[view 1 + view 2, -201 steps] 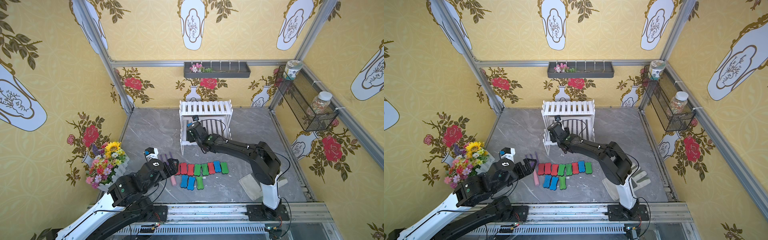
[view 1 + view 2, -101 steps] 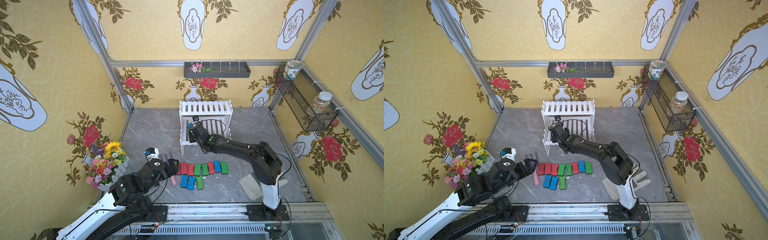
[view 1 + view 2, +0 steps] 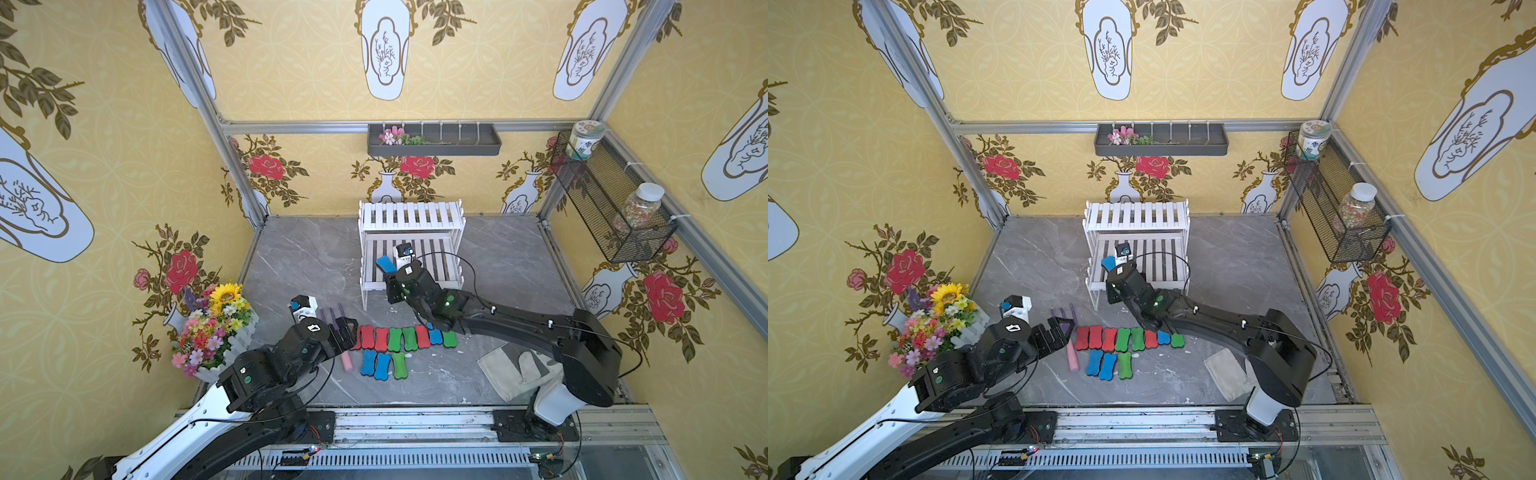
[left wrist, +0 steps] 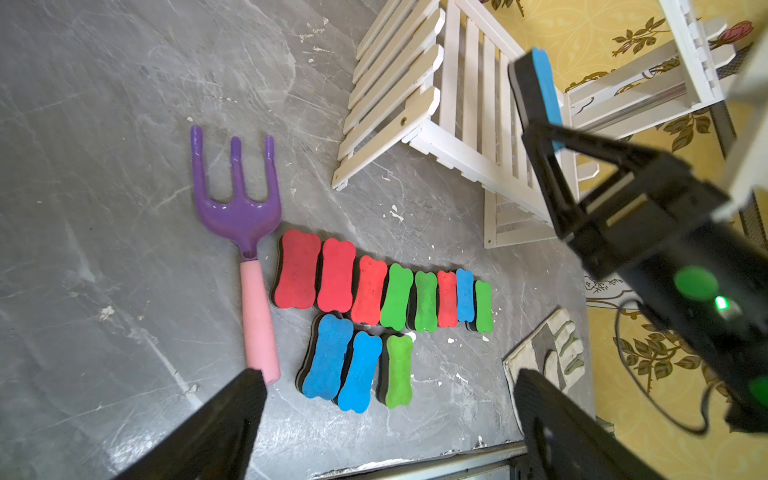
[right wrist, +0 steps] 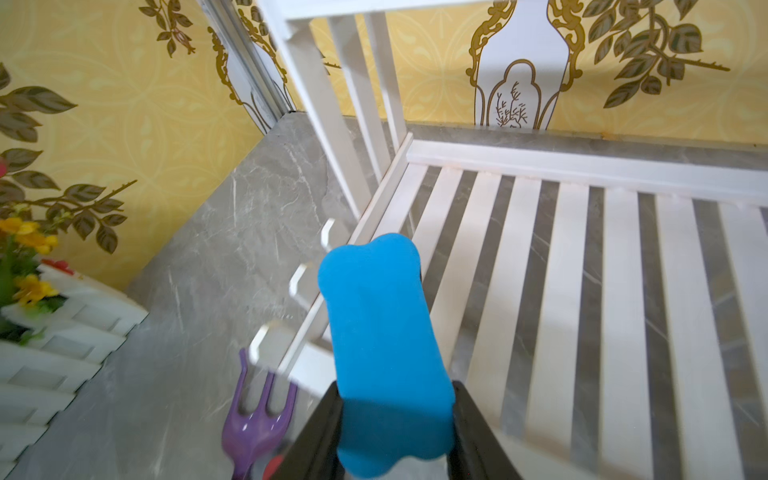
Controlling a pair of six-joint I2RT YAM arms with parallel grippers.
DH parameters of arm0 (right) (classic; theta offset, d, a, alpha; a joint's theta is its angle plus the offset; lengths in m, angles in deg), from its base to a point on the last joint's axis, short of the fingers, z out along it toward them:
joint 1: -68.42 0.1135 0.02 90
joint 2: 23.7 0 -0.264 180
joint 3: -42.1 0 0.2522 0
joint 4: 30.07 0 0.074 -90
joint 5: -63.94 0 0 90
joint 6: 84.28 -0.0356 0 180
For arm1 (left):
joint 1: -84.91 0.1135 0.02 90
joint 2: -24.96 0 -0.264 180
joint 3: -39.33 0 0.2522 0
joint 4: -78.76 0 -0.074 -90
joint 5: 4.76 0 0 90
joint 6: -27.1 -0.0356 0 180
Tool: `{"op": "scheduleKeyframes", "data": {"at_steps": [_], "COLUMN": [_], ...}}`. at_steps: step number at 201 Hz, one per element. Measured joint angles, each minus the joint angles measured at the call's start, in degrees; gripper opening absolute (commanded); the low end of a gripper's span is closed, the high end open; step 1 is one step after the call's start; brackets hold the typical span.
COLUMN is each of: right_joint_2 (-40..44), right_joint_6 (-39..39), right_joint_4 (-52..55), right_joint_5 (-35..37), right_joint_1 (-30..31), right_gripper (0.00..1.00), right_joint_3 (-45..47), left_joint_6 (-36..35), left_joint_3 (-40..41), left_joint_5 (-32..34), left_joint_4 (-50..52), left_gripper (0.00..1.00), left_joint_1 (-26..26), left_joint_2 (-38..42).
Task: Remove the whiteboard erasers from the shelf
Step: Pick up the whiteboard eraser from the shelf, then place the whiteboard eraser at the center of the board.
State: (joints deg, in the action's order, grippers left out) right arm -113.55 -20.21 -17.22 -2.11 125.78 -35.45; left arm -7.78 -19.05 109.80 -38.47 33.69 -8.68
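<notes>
In the middle of a top view, the right claw (image 3: 389,273) pinches a blue bone-shaped foam whiteboard eraser (image 3: 385,264) at the lower-left corner of the white slatted two-tier shelf (image 3: 411,216), while the left claw (image 4: 388,376), spread wide, hovers lower left over the grey marbled desk (image 3: 299,257) beside eleven more erasers (image 3: 381,338) lying in two rows.

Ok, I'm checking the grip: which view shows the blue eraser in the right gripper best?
The right wrist view: the blue eraser is large, clamped at its near end by the right gripper. The left wrist view shows it edge-on, dark backing visible; both top views show a small blue patch.
</notes>
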Motion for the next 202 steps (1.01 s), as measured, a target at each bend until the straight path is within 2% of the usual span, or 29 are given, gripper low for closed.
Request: {"op": "scheduleKeyframes", "data": {"at_steps": [24,47,68,88,109,124,141,156,202], "right_joint_2": [7.8,10.47,6.1,-0.85,-6.93,-8.44,-8.04,-6.08,0.76], "right_joint_6": [-7.39,-20.0,-35.26,-49.2,-62.99,-69.77,-74.23,-74.25,-67.28], "right_joint_4": [5.33,16.33,28.83,39.52,48.65,51.63,52.06,50.03,36.39], "right_joint_5": [7.13,15.56,21.33,24.61,26.47,26.93,27.06,26.34,22.56], "right_joint_1": [8.83,19.8,28.65,34.4,39.23,41.05,41.27,40.54,36.22], "right_gripper": [0.39,0.39,0.39,0.39,0.39,0.39,0.4,0.39,0.39], "right_joint_3": [6.86,10.6,9.75,6.49,3.98,4.59,7.56,11.23,21.31], "left_joint_6": [-0.04,-0.61,-1.25,-1.84,-2.49,-2.78,-3.06,-3.15,-2.99], "left_joint_3": [0.0,-0.04,-0.28,-0.48,-0.74,-1.11,-1.44,-1.79,-2.19], "left_joint_5": [0.11,0.11,0.07,-0.2,-0.35,-0.44,-0.76,-0.79,-0.79], "left_joint_4": [-0.76,-1.7,-2.78,-3.85,-5.01,-5.42,-5.7,-5.7,-5.9], "left_gripper": [1.0,1.0,0.99,0.99,0.99,0.99,1.0,0.99,1.0], "left_joint_1": [0.0,0.0,0.0,0.0,0.0,0.0,0.0,0.0,0.0], "left_joint_2": [0.04,0.09,-0.74,-1.6,-1.88,-2.23,-2.51,-2.54,-1.92]}}
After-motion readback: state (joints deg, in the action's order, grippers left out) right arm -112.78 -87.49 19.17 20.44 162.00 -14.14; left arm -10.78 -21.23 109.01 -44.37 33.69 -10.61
